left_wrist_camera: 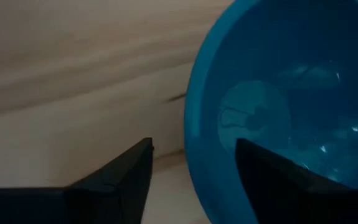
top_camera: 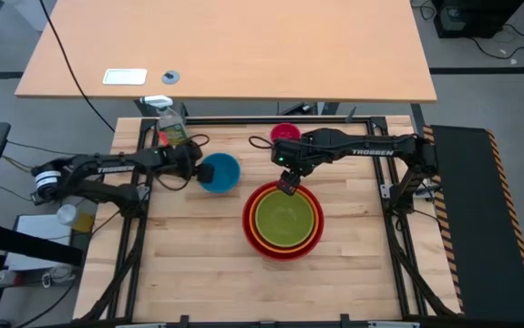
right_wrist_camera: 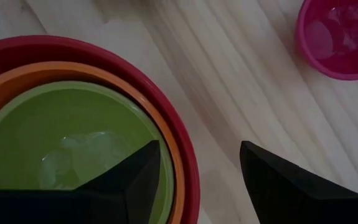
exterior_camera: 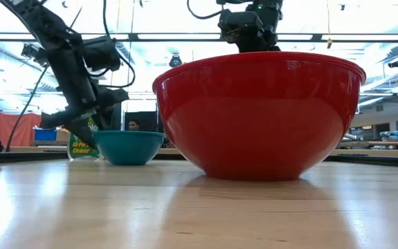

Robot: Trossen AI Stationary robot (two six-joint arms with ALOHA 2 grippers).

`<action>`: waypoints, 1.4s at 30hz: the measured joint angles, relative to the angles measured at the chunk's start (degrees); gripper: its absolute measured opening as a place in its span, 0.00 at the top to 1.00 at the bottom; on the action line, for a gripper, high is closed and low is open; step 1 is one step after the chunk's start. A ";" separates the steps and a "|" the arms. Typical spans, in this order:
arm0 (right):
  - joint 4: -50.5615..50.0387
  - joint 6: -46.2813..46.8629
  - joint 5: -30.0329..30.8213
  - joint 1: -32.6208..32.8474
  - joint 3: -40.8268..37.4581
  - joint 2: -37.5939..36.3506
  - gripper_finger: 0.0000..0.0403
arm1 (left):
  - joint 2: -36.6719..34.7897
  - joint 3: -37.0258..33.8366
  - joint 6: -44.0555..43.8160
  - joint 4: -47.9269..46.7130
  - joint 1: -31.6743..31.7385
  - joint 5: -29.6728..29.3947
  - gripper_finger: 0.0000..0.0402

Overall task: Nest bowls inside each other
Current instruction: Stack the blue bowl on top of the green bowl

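The lime green bowl (top_camera: 286, 219) sits nested in the orange bowl (right_wrist_camera: 60, 70), which sits in the red bowl (exterior_camera: 261, 117) at the table's middle. My right gripper (right_wrist_camera: 200, 146) hangs open above the stack's far rim and holds nothing. The blue bowl (top_camera: 220, 173) stands on its base to the left of the stack. My left gripper (left_wrist_camera: 194, 146) is open at its left rim (left_wrist_camera: 191, 124), one finger over the inside and one outside, with a gap on each side. The pink bowl (top_camera: 285, 132) stands upright near the far edge.
A spray bottle (top_camera: 172, 128) with yellow-green liquid stands at the far left, just behind my left arm. Bare wood lies in front of the bowls toward the near edge. A metal frame (top_camera: 134, 264) borders the table's sides.
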 joint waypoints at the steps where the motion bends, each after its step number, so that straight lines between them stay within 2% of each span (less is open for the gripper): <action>1: 0.14 0.00 0.00 0.00 0.00 0.00 0.44 | 0.70 0.00 1.18 0.76 0.38 0.59 0.47; 5: 0.30 0.00 0.04 0.00 -0.01 0.00 0.44 | 2.48 0.00 5.76 2.32 1.74 3.35 0.65; 10: 0.34 0.00 -0.04 0.00 -0.01 0.00 0.44 | 2.08 0.01 9.42 2.53 2.76 4.94 0.94; 11: 0.28 0.00 -0.23 -0.02 -0.01 0.00 0.44 | 1.44 0.05 9.89 3.02 2.96 5.20 0.96; 15: -1.97 0.39 -1.21 -0.92 -0.01 -1.08 0.44 | -1.06 0.61 10.69 2.59 4.21 6.78 0.97; 18: -3.00 1.51 0.72 -1.63 -0.01 -3.58 0.44 | -3.28 3.84 10.90 2.21 4.03 9.85 0.98; 21: -2.66 1.44 5.63 -2.21 -1.62 -6.79 0.44 | -3.55 8.83 11.14 0.96 1.93 11.57 0.98; 24: -1.07 1.29 7.65 -3.96 -6.55 -11.51 0.44 | -2.05 16.19 12.34 -1.72 -1.63 11.41 0.98; 29: 4.96 1.54 8.05 -7.52 -19.89 -21.51 0.46 | 5.10 29.71 13.80 -7.26 -9.85 7.56 0.98; 34: 8.03 4.24 6.85 -9.29 -30.14 -30.19 0.48 | 16.27 40.87 13.92 -8.63 -16.03 5.34 0.98; 42: 8.61 7.36 6.23 -9.70 -34.42 -40.25 0.48 | 33.05 55.10 8.81 -9.99 -23.11 5.71 0.98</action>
